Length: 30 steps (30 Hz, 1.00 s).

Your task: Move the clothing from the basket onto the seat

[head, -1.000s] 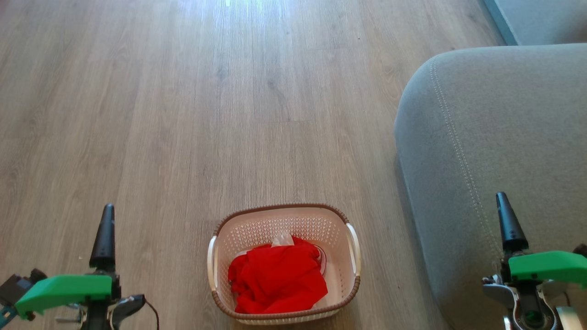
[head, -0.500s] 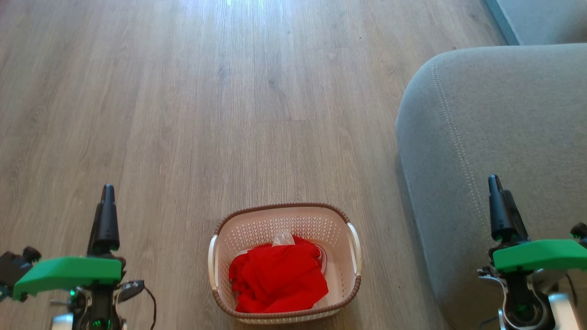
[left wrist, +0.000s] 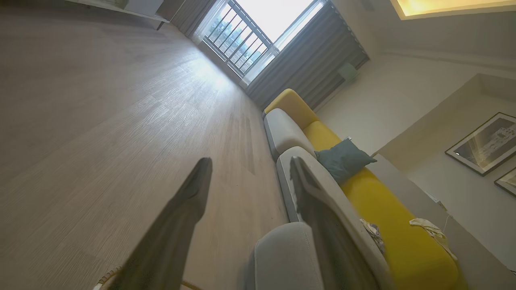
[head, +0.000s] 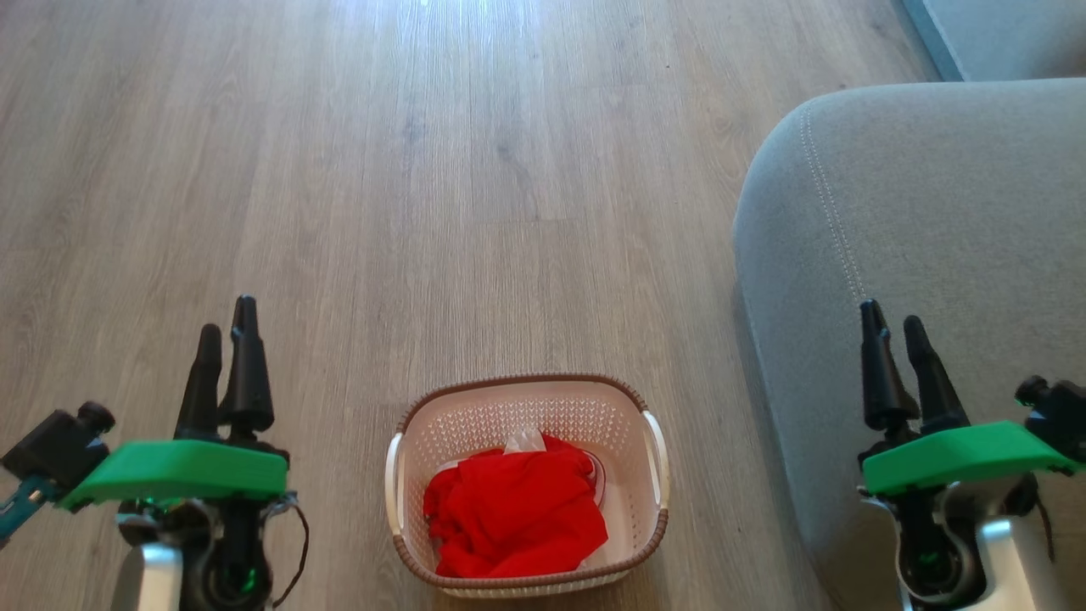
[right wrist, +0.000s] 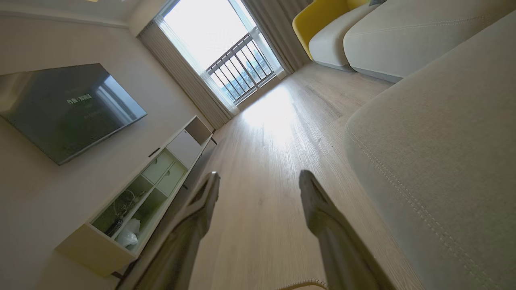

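The only writing in sight is a short line of pale characters on the dark television [right wrist: 68, 108] screen, seen from the right wrist, and it is too small to read

The clothing [head: 513, 513] lies crumpled inside the basket [head: 526, 416], a red heap that hides most of the basket's bottom. A small pale scrap pokes out at the heap's far edge, and I cannot tell what it is. The basket stands on the wooden floor [head: 424, 170]. The seat [head: 933, 221] is to the right of the basket with a strip of floor between them, and its right and near parts are cut off by the frame

The left end effector [head: 227, 318] hangs to the left of the basket, above the floor, its two dark fingers apart and holding nothing. The right end effector [head: 889, 314] is to the right of the basket, over the seat's edge, fingers likewise apart and empty. In each wrist view the fingers are blurred, and a thin sliver that looks like the basket's rim shows at the bottom edge. Far beyond the basket, the left wrist view shows a yellow sofa back [left wrist: 387, 225] with a dark cushion [left wrist: 342, 159] against it; two pale things on the sofa are too small to identify
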### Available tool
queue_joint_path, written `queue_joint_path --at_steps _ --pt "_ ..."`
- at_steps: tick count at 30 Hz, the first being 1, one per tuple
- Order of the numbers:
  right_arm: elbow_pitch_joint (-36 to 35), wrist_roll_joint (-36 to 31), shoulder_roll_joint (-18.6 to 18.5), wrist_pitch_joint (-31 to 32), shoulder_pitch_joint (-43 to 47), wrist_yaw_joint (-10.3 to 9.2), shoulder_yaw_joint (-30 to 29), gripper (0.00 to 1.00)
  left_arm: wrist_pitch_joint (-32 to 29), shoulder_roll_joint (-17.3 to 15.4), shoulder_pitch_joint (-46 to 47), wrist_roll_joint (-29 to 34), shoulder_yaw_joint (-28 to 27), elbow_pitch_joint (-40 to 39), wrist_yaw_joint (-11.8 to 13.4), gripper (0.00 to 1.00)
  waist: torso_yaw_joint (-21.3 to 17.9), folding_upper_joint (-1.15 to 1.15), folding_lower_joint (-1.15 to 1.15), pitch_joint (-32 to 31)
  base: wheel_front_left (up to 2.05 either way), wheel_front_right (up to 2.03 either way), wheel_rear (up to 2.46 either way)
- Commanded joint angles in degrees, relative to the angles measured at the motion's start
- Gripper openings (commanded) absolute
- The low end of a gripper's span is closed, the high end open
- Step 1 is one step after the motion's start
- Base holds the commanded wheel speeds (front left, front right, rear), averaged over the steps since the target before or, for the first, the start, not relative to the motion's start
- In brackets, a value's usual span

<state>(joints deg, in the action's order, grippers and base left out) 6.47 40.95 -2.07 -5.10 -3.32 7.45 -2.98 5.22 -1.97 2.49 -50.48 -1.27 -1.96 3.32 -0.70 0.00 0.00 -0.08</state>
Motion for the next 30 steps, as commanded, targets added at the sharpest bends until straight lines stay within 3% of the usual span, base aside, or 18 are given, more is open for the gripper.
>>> queue_joint_path --at_steps 1,5,17,23,30 --pt "-2.67 -2.52 -0.59 -0.82 -3.32 0.03 1.31 1.0 0.8 -0.59 2.99 2.37 -0.3 -3.1 0.45 1.0 -0.03 0.0 0.0 -0.05 0.0 0.0 0.0" --pt "-3.02 -6.98 -0.6 -1.5 -3.6 0.03 2.7 1.0 1.48 -0.61 3.02 8.73 2.54 -4.13 0.3 1.0 -0.12 0.0 0.0 -0.15 0.0 0.0 0.0" --pt "-2.6 -14.28 -0.65 -3.53 -4.16 0.03 5.61 1.0 3.49 -0.68 3.26 23.48 8.79 -4.34 5.2 1.0 -0.79 0.0 0.0 -0.32 0.0 0.0 0.0" --pt "-1.99 -17.54 -0.68 -4.55 -4.4 0.03 6.56 1.0 4.5 -0.72 3.14 26.96 9.82 -3.81 7.31 1.0 -1.22 0.0 0.0 -0.43 0.0 0.0 0.0" --pt "0.76 -20.12 -0.71 -5.74 -4.34 0.03 7.87 1.0 5.66 -0.76 2.33 30.57 10.55 -0.79 7.52 1.0 -1.5 0.0 0.0 -0.74 0.0 0.0 0.0"
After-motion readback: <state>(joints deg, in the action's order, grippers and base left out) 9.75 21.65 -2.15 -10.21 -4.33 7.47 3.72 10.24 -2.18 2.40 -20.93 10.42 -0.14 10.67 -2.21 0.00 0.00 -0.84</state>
